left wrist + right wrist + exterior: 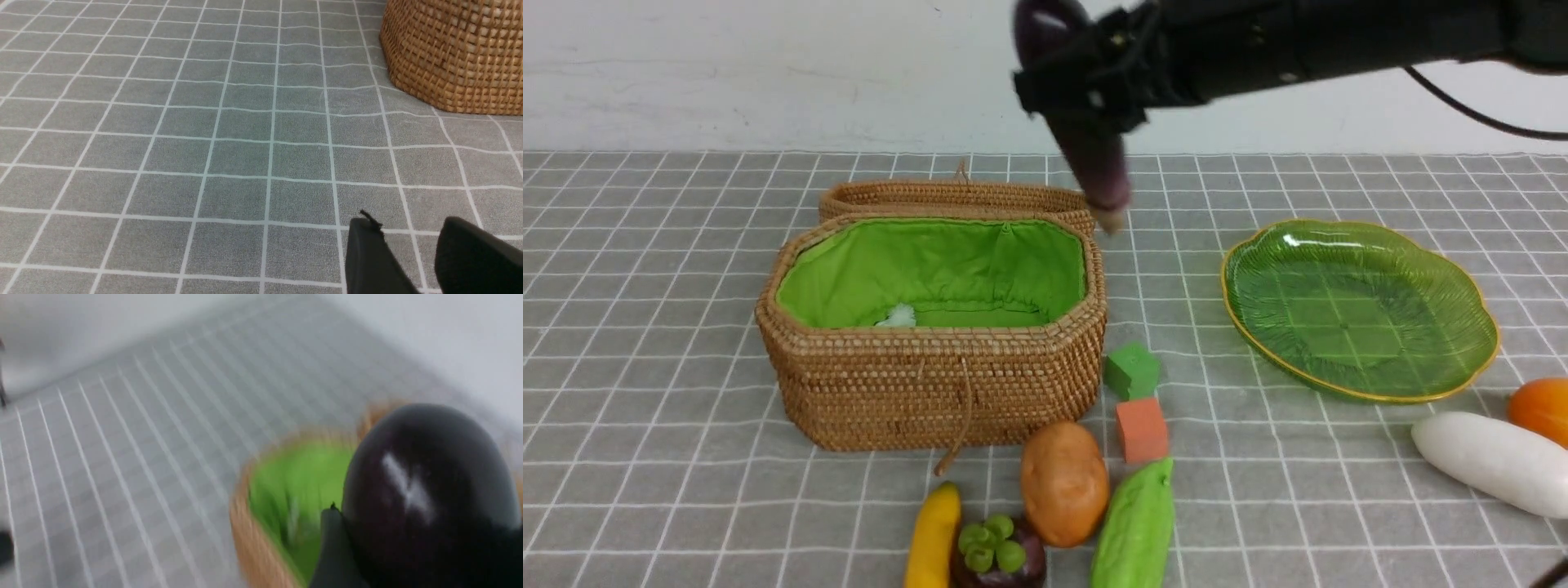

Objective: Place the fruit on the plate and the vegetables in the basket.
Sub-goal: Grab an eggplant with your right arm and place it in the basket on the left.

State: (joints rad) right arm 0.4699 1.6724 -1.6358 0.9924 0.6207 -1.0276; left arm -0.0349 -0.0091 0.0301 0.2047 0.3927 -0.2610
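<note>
Grey gridded counter (645, 408) fills most of the front view. The biggest thing on it is the tan woven basket (931, 384), left of centre, open, with bright green lining (931, 269) and its lid (947, 196) lying right behind it. A pale whitish-green bit (897, 317) sits at the bottom, can't tell what it is. The green glass plate (1360, 310) with a gold rim is on the right, nothing on it. Below it at the right edge is the white radish (1486, 461), with the mango (1542, 408) touching it and cut off by the frame. Along the bottom centre, the gourd (1135, 527) leans on the potato (1063, 482), and the banana (933, 535) and mangosteen (996, 555) sit side by side. A green cube (1131, 370) and an orange cube (1142, 429) are just right of the basket. Up top centre, the right gripper (1086, 106) is clamped on a dark purple eggplant (1098, 175) that hangs tip-down over the basket's back right corner. The right wrist view is all smeared, but it shows the glossy rounded end of the eggplant above the green lining. The left gripper (408, 237) only shows in its own wrist view: fingers parted, nothing between them, low over bare counter, with the basket wall in the upper right.
</note>
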